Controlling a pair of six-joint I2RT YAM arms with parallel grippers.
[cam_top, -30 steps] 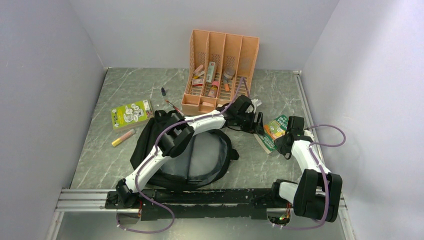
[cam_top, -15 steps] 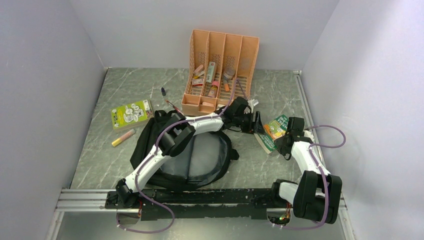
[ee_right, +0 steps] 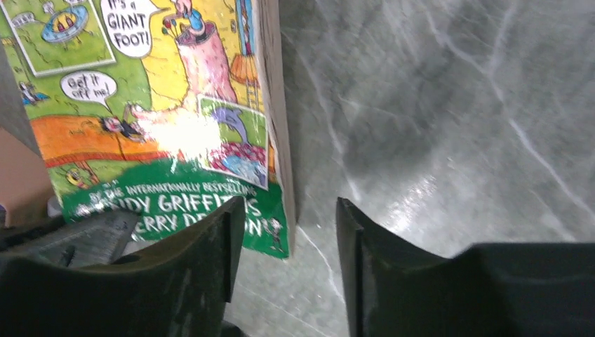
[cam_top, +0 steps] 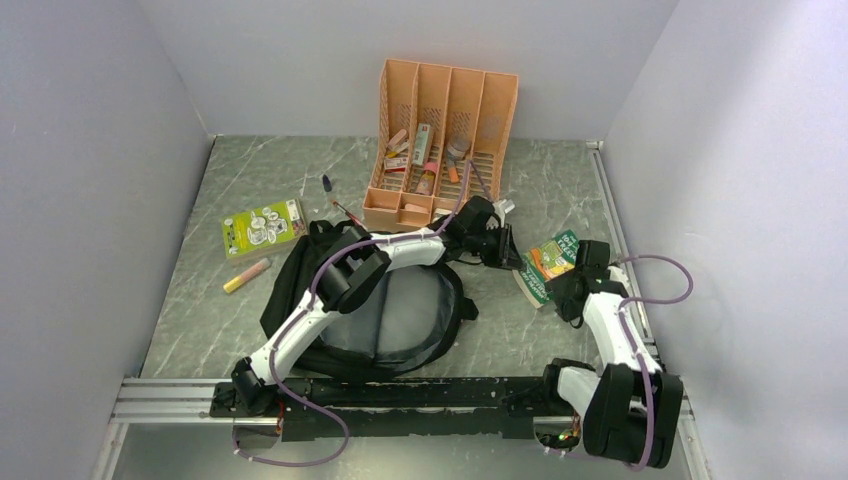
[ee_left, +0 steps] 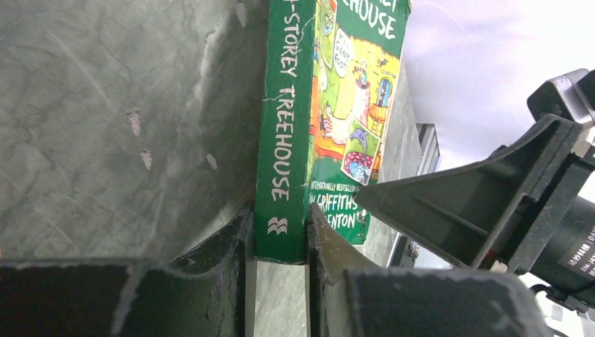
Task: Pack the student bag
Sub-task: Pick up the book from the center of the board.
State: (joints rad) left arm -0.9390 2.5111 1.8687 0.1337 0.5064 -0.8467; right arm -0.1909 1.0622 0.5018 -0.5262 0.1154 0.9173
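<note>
left gripper (ee_left: 279, 226) is clamped across the spine end of the treehouse paperback (ee_left: 288, 140), one finger on each cover. the book lies front cover up on the table (cam_top: 560, 340), right of the bag. right gripper (ee_right: 288, 228) has its fingers apart. the book's lower corner sits between them with a clear gap to the outer finger, so i read that as no grip.

student bag (cam_top: 405, 315) lies flat at centre-near under the left forearm, mouth open toward the camera with grey lining showing. it is well apart from the book.

handling, my read:
- bag is soft fabric and looks to have little in it, so it's light but floppy. the mouth will sag or fold if pushed, and the whole thing will likely slide on the smooth tabletop instead of resisting
- best hold is the stiffer rim along the zipper edge, or a strap. pinching the lining or mid-panel would only bunch cloth
- one gripper lifting the rim while the other feeds items in looks like the workable split
- paperback is light and fairly stiff along the spine, but the cover is glossy, so it's slip-prone. the bind edge is a sound place to pinch it, since the page side would splay

also in view: orange file organiser (cam_top: 445, 140) with small stationery at the back, and a second green book (cam_top: 262, 227) and a yellow marker (cam_top: 247, 274) on the left.
</note>
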